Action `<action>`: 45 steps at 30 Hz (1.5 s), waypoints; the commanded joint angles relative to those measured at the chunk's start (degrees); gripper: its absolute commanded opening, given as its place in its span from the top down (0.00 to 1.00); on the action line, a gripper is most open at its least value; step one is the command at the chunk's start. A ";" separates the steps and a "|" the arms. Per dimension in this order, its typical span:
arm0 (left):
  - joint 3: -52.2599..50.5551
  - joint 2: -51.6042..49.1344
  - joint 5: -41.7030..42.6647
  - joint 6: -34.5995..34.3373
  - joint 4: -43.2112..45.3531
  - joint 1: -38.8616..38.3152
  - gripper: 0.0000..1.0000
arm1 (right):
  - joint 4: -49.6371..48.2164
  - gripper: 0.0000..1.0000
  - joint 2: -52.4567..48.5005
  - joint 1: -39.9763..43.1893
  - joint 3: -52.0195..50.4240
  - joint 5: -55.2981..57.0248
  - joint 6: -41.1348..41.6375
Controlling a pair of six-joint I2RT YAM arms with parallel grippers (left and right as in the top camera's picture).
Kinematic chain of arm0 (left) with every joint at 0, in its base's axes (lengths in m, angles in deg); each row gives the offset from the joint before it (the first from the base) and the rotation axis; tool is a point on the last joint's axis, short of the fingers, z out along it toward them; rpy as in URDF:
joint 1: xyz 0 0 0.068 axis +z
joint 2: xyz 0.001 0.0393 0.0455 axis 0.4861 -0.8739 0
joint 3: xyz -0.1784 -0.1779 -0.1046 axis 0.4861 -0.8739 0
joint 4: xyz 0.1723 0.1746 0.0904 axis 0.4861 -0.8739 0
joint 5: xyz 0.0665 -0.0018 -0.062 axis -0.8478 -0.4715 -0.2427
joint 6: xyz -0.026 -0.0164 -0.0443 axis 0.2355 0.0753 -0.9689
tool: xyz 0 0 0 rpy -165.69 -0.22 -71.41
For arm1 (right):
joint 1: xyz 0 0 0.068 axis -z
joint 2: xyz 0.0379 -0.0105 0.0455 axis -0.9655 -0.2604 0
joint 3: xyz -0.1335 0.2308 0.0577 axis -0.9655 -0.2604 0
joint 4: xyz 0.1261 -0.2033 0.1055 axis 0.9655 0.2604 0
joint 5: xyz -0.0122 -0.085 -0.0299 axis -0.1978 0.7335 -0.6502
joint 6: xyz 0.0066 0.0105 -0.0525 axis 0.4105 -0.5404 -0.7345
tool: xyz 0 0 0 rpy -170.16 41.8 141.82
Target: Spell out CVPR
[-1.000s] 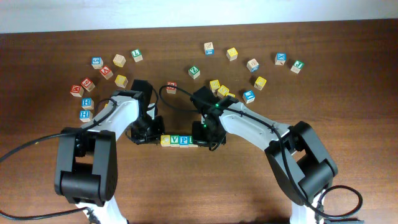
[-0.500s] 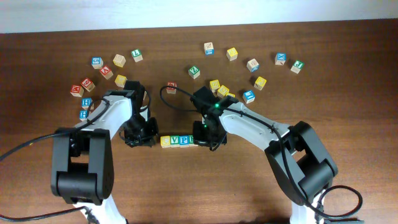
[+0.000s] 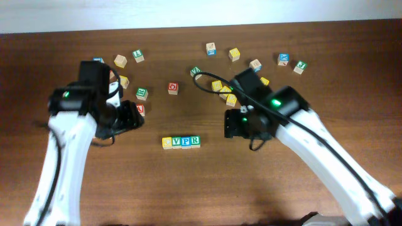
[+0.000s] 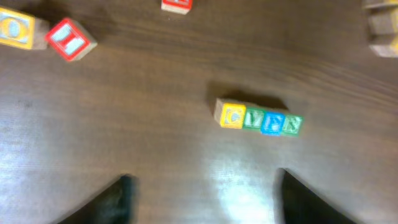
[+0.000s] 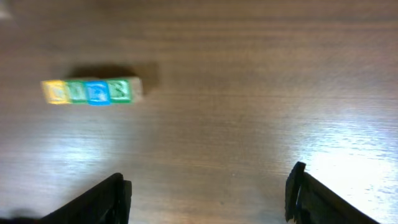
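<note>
left gripper (image 3: 129, 117) hangs with jaws apart and empty, at about 10 o'clock from the block row (image 3: 181, 142). right gripper (image 3: 236, 123) is also spread and empty, at 2 o'clock from it. the row lies mid-table (image 3: 251, 188), four blocks touching: yellow c (image 3: 167, 142), green v (image 3: 176, 142), blue p (image 3: 186, 141), green r (image 3: 195, 141). loose blocks (image 3: 173, 88) lie scattered toward 12 o'clock.

Block row (image 3: 181, 142): four blocks touching side by side on table (image 3: 201, 188).
Loose blocks (image 3: 173, 88): scattered behind row.
Left gripper (image 3: 135, 117): left of row, apart.
Right gripper (image 3: 228, 123): right of row, apart.
</note>
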 commanded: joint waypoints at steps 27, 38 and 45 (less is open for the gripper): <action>-14.99 28.57 -8.41 -16.98 -3.98 -16.52 0.01 | 13.14 0.02 19.98 -12.26 -9.49 5.70 2.64; -14.99 28.57 -8.41 -16.98 -3.98 -16.52 0.01 | -8.61 0.02 25.09 1.81 -15.12 11.80 -7.17; -14.99 28.57 -8.41 -16.98 -3.96 -16.52 0.01 | -31.36 0.02 42.95 18.91 -34.60 4.74 -17.14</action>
